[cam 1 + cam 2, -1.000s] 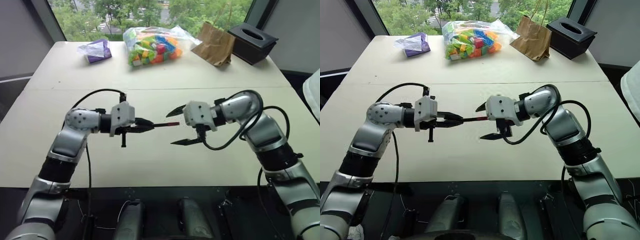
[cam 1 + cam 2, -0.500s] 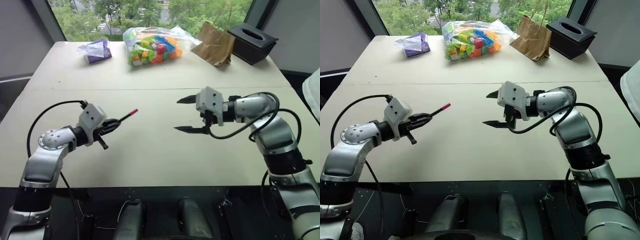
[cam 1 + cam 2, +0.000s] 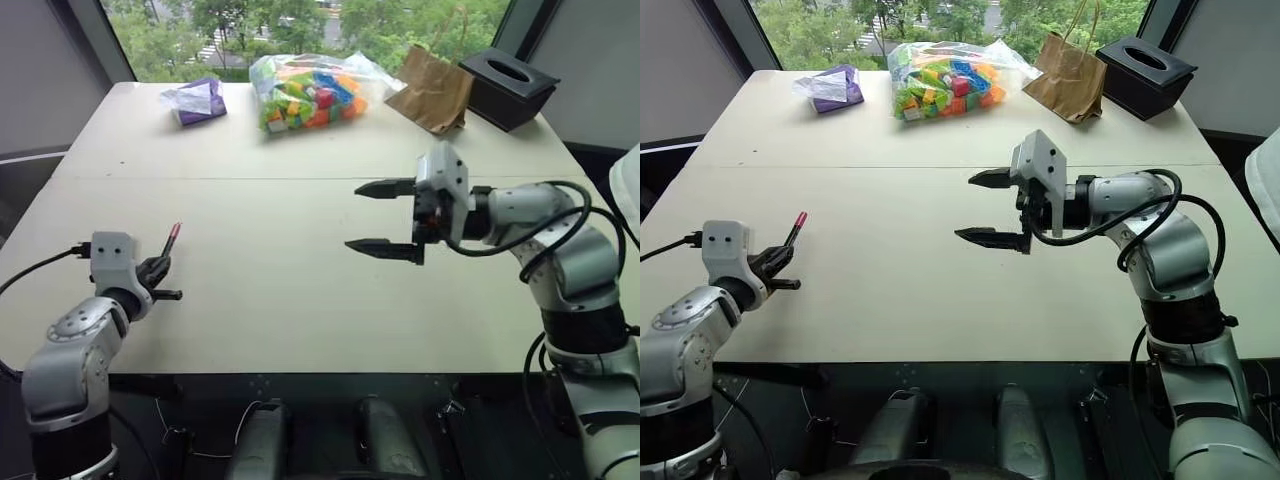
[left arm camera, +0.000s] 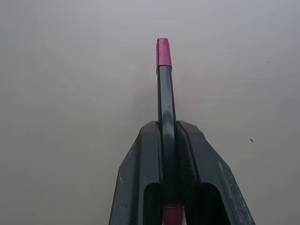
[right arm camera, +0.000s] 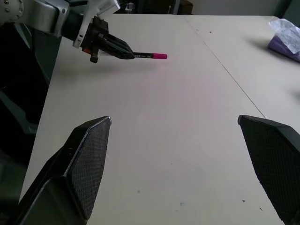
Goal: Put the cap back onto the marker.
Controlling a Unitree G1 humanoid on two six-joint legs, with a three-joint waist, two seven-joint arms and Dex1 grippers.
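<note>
1. Now the left gripper (image 3: 158,268) clamps the marker (image 4: 165,108) by its barrel, near the table's (image 3: 300,200) left edge, cap (image 4: 162,52) seated on its tip.
2. Evidently done, the right gripper (image 3: 385,217) hangs wide, empty, well apart.

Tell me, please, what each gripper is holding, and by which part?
The left gripper holds the marker by its black barrel, cap on; the right gripper holds nothing.
</note>
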